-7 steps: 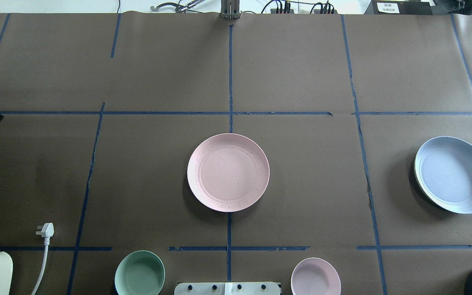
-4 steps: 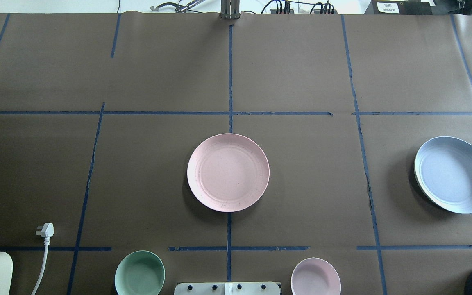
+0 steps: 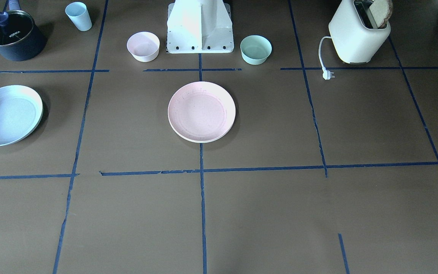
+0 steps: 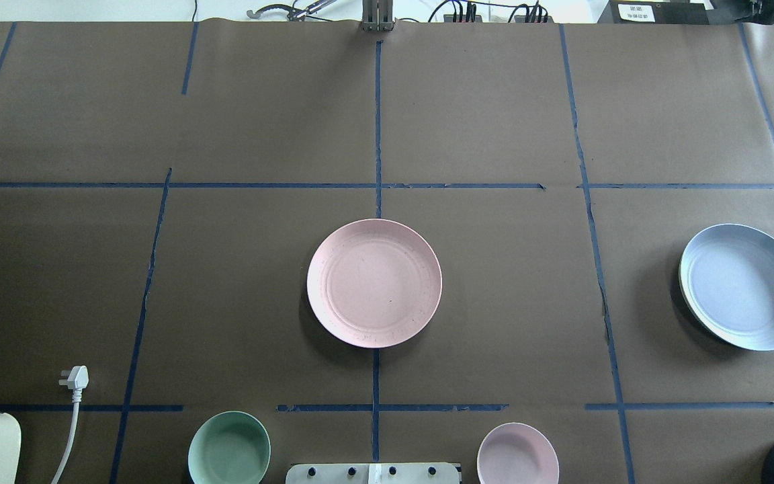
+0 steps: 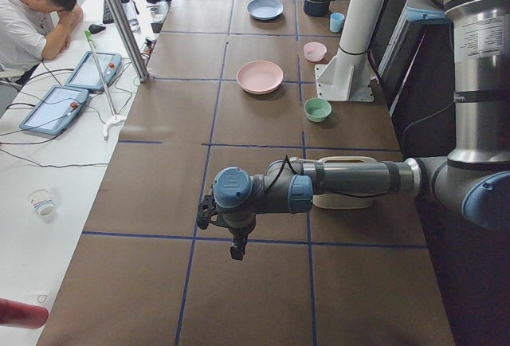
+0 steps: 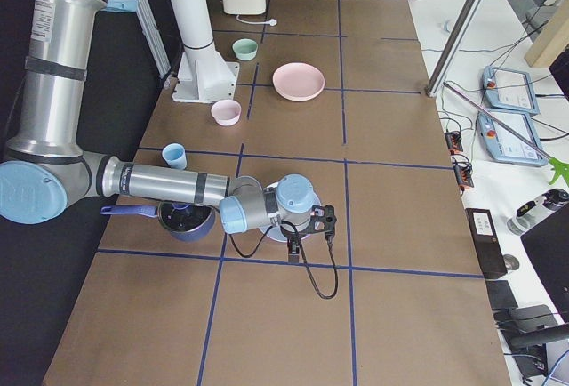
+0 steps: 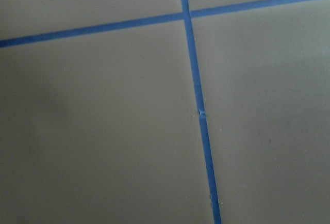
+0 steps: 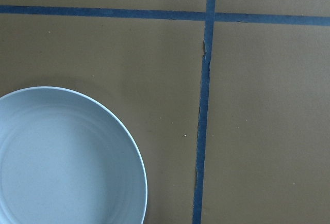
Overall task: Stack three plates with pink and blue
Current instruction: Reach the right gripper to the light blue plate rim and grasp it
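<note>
The pale pink plate (image 4: 373, 282) lies alone at the table's middle; it also shows in the front view (image 3: 201, 111). The pale blue plate (image 4: 746, 286) lies at the right end and also shows in the front view (image 3: 6, 114) and the right wrist view (image 8: 62, 157). A cream rim (image 4: 682, 277) shows under its edge, so it seems to lie on the cream plate. My right gripper (image 6: 292, 251) hangs over the blue plate, seen in the exterior right view. My left gripper (image 5: 237, 250) hangs over bare table far to the left, seen only in the exterior left view. Both are open.
A mint bowl (image 4: 229, 449) and a small pink bowl (image 4: 518, 454) stand either side of the robot base (image 3: 200, 26). A toaster (image 3: 359, 34) with its plug (image 4: 74, 378) is at the left end. A dark pot (image 3: 11, 36) and blue cup (image 3: 78, 16) are near the blue plate.
A dark part of the left arm at the overhead view's left edge has moved out of that view. The plates have not moved.
</note>
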Tool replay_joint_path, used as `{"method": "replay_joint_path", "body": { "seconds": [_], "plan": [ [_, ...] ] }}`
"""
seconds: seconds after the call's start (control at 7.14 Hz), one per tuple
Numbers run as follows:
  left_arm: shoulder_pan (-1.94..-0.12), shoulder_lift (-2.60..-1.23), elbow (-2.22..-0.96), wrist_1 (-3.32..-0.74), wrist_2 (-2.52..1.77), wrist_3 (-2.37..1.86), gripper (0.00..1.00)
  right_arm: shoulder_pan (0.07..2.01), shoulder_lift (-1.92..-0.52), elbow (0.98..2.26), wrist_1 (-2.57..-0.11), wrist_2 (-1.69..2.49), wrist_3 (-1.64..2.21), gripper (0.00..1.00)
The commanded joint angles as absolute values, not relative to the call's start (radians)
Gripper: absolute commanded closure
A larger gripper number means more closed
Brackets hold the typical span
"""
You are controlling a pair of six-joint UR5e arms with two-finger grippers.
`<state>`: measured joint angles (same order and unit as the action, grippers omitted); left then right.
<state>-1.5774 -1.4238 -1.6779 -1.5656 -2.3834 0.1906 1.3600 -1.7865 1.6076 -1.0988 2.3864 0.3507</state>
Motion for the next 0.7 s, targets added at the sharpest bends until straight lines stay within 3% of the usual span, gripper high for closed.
{"method": "replay_joint_path", "body": {
  "seconds": [0.0, 0.28, 0.56],
  "plan": [
    [-1.578, -1.422, -1.690, -1.566, -2.384, 0.189, 0.00, 1.232, -1.789, 1.490, -0.753, 2.381, 0.625, 0.00],
    [-1.578, -1.424, -1.695, -1.566, -2.384, 0.187, 0.00, 1.157, -1.789, 1.467, -0.738, 2.336, 0.647, 0.02],
    [-1.578, -1.422, -1.698, -1.568, -2.384, 0.189, 0.00, 1.154, -1.787, 1.465, -0.720, 2.341, 0.660, 0.88]
  ]
}}
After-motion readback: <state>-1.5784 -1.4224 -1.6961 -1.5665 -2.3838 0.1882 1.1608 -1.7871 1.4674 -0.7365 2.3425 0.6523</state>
